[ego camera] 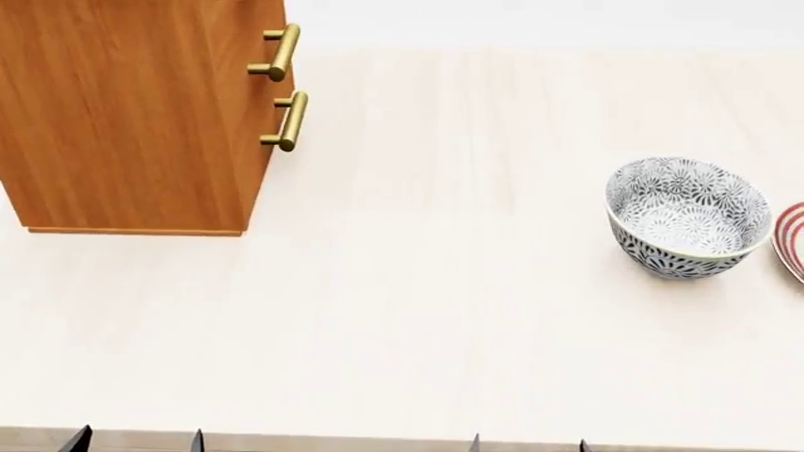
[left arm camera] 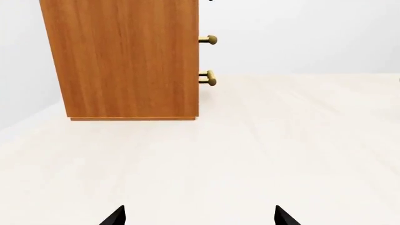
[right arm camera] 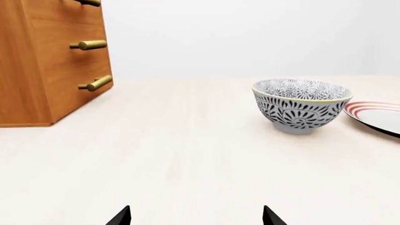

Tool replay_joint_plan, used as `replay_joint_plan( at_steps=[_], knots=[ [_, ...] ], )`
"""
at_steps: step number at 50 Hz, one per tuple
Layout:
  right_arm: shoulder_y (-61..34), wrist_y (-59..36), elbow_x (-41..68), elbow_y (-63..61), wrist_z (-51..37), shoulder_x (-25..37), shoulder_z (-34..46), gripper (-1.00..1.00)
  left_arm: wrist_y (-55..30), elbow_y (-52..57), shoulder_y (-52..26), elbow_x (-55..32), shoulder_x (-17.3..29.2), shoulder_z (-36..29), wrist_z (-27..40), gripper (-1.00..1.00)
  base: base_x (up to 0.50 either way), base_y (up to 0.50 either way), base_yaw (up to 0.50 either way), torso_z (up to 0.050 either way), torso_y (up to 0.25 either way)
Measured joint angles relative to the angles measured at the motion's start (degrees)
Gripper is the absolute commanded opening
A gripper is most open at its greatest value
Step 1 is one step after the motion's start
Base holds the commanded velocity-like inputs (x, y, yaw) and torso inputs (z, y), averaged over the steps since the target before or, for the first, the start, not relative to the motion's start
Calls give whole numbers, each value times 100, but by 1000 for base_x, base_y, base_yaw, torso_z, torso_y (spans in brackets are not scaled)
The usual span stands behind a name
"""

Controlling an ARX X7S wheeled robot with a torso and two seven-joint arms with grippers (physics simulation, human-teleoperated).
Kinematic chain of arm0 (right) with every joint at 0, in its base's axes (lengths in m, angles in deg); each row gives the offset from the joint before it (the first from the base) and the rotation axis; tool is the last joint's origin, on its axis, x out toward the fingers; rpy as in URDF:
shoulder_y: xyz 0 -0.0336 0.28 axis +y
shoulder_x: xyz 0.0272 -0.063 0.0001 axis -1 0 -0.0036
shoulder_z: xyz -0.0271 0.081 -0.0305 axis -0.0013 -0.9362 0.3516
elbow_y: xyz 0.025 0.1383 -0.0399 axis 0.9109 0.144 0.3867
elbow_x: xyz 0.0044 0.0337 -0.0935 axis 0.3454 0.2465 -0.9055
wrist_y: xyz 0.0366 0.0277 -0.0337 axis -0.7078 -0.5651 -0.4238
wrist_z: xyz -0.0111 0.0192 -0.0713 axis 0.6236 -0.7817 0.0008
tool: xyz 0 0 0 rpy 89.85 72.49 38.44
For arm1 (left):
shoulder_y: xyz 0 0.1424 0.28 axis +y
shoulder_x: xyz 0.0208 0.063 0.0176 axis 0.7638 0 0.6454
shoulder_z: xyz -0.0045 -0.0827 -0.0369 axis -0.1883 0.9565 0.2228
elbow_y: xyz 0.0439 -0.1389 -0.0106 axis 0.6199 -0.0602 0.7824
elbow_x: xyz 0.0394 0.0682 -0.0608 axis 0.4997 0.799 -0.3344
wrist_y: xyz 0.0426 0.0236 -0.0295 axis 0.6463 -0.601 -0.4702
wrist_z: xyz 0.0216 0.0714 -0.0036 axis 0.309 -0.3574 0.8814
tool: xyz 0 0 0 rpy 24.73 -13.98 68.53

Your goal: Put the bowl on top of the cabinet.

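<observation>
I'm seeing only black, pointed fingertips (left arm camera: 115, 216) of my left gripper (left arm camera: 200, 218) and right gripper (right arm camera: 196, 216), showing as plain matte wedges without markings, cables or screws.

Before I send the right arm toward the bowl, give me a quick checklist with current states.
1. Bowl upright on the table, free to grasp: ok.
2. Right end effector open and empty: ok.
3. Left end effector open, clear of the bowl: ok.
4. Path from the right end effector to the bowl free: ok.
5. Plate close beside the bowl; contact between them: cannot tell.
6. Cabinet top free for placing: cannot tell, it is out of view.
</observation>
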Motion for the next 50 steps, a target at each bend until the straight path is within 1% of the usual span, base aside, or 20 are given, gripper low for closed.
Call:
replay_joint_plan(
  at_steps=[18,35,43,50],
  knots=[
    [-36,-43,57,34,-59,53,94,100,18,-25,-19,-64,60,-64,61,100,0,-117,0,0,0],
    [21,-56,-107,-84,-345,77,167,100,22,35,3,-106,112,-129,129,100,5,0,0,0,0],
    [312,-89,-170,-614,-539,137,163,100,12,449,210,-58,175,-150,254,100,152,0,0,0,0],
    [728,109,-422,-1187,-801,194,171,100,32,939,470,7,248,-156,383,100,238,0,0,0,0]
  ],
)
